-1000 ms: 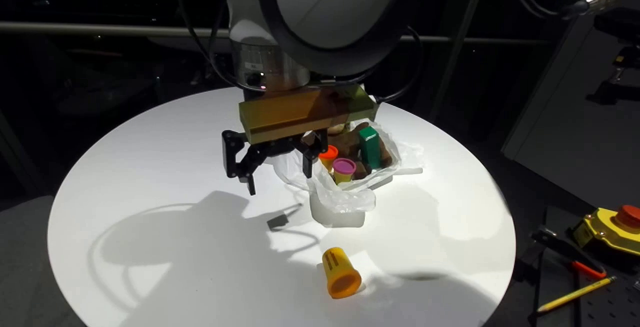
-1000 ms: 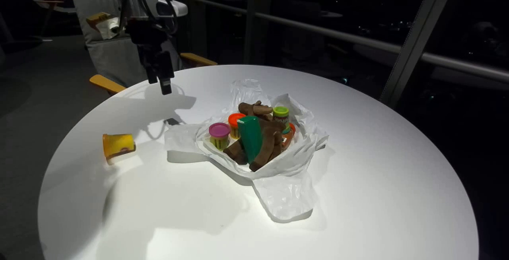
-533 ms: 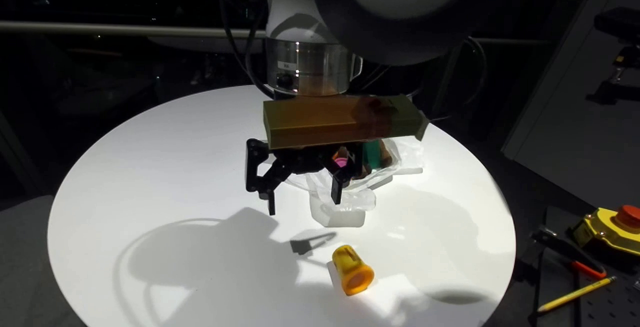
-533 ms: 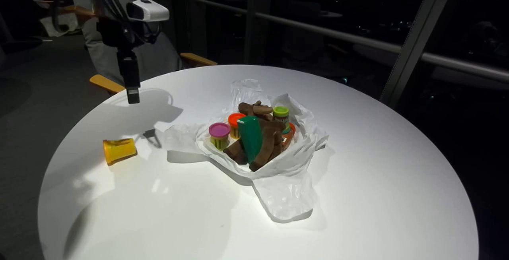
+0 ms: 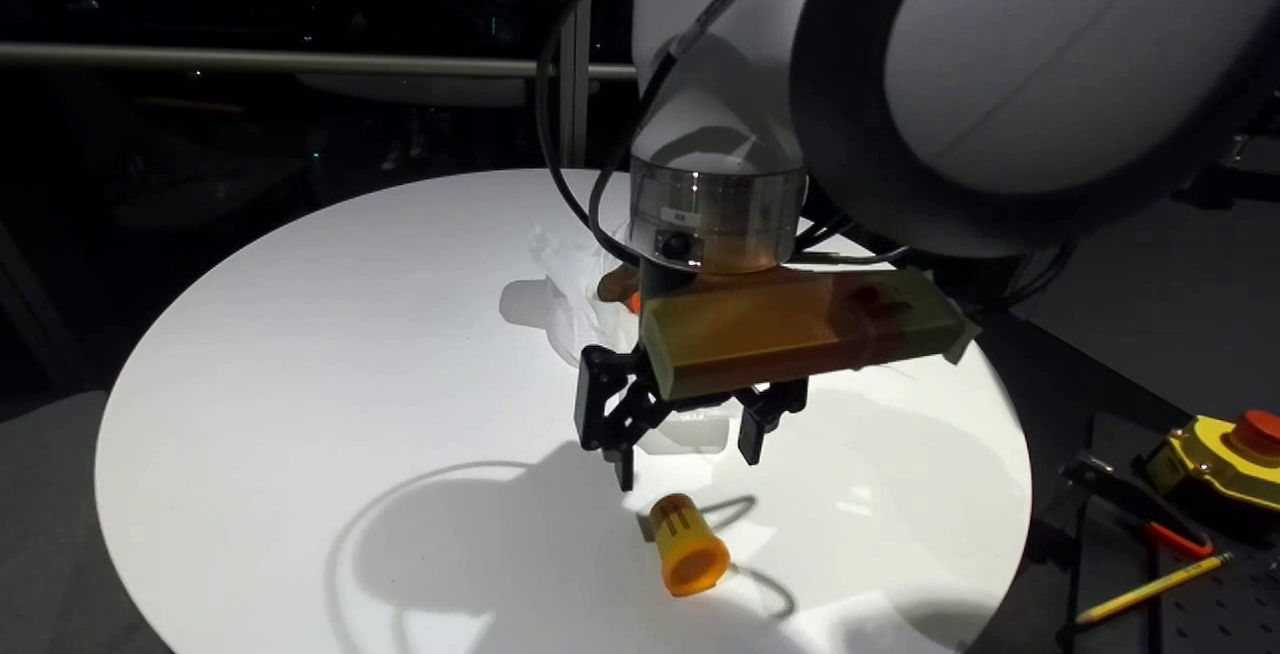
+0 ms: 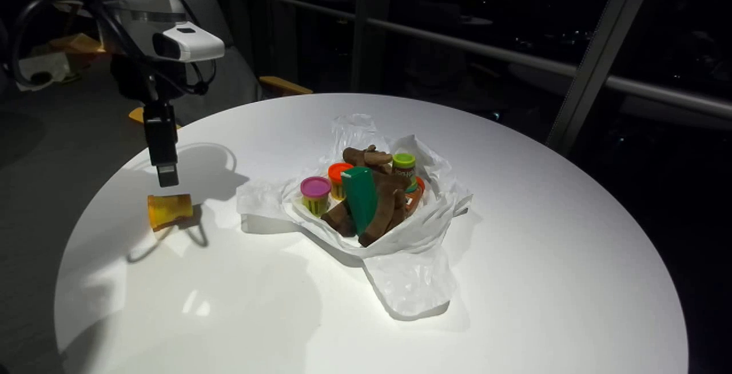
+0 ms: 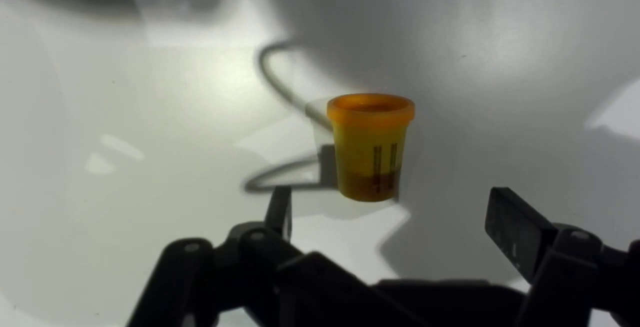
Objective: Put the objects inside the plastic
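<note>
Dark windows [image 6: 469, 8] stand behind a brightly lit, round white bench [image 6: 543, 259]. On it the yellow tub [image 7: 370, 152], orange at its wider end, lies on its side just below the end effector [image 5: 688, 462] and, in the wrist view, a little ahead of it. The jaws stand wide apart, holding nothing, and do not touch the tub. It is the one toy I can see outside the bag, so it is probably the last to go in; reaching for it looks like the step in hand.

Next outward, the white plastic bag [image 6: 409, 282] lies spread open, well apart from the end effector; in an exterior view it is behind it and largely hidden. Gathered inside are a magenta-lidded tub [image 6: 315, 195], an orange-lidded tub [image 6: 339, 179], a green block [image 6: 359, 202] tilted against a brown plush [image 6: 390, 205], a green-lidded tub [image 6: 404, 169] and a partly covered orange piece [image 6: 416, 197]. That share of the task seems done. What is left, I judge, is to grasp the yellow tub, carry it across and release it over the bag.

Farther from the end effector, past the bench edge, are a pencil [image 5: 1153, 589] and a red stop button [image 5: 1262, 431].
</note>
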`<state>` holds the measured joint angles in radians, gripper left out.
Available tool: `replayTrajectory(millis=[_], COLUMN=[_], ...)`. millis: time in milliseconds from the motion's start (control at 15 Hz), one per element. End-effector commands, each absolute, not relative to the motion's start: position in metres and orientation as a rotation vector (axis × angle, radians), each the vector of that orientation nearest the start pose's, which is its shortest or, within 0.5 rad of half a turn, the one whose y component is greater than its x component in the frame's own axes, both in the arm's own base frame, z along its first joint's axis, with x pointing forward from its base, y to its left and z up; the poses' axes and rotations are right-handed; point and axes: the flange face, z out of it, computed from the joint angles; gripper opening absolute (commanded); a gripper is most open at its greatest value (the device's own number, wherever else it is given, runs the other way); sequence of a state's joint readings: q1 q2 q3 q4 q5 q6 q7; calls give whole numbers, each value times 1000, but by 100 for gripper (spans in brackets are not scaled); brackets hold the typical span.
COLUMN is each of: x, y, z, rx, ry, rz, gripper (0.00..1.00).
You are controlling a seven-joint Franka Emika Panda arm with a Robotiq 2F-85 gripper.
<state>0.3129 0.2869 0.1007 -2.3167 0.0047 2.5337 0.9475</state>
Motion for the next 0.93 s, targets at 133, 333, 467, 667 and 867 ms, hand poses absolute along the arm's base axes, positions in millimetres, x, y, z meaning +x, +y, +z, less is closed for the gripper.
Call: replayTrajectory(millis=[133, 333, 467, 667, 867], x=[457, 457, 459, 461, 464], y=[204, 202, 200, 199, 198], z=[198, 189, 182, 172, 162], rx=[-3041, -3067, -3079, -3082, -3085], ry=[737, 667, 622, 539, 457], rz=[120, 114, 120, 132, 143], gripper=[100, 100, 100, 100, 100])
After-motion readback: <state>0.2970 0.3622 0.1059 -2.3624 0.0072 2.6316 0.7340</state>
